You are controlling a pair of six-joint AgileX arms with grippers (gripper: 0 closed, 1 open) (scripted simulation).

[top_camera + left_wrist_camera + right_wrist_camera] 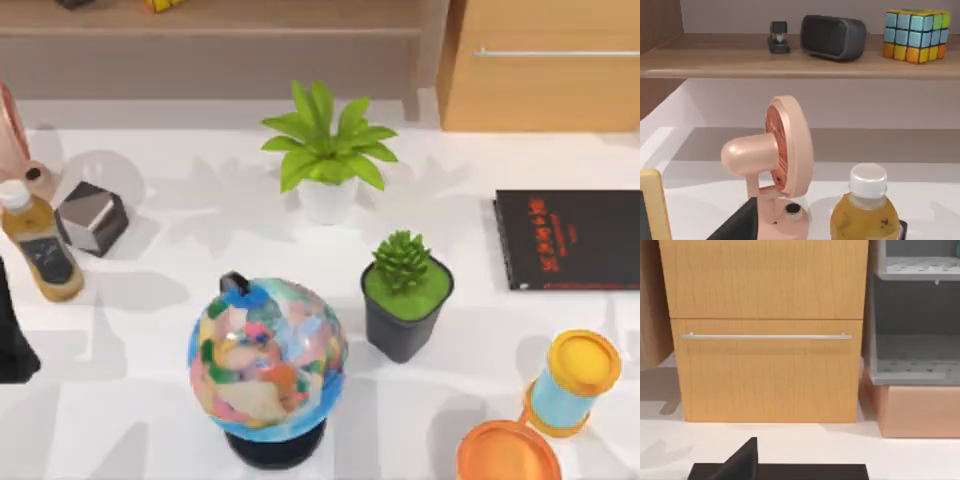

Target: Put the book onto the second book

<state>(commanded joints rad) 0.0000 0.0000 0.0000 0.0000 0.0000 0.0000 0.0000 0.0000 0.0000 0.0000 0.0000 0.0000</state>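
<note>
Here, second book (pixel 567 240) flat at table's right, long axis left-right, pincer state unclear.

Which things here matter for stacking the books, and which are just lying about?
Job: black book with red lettering, at the top view's right.
Lying about: globe, leafy plant, succulent pot, juice bottle, pink fan, grey cube.

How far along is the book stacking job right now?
Nothing looks done yet. The black book lies flat at the table's right side with its red-lettered cover bare; no teal book rests on it. Nothing is visibly in hand: the left arm sits at the table's left edge by the bottle. Still left: fetching the teal book and laying it on the black one.
</note>
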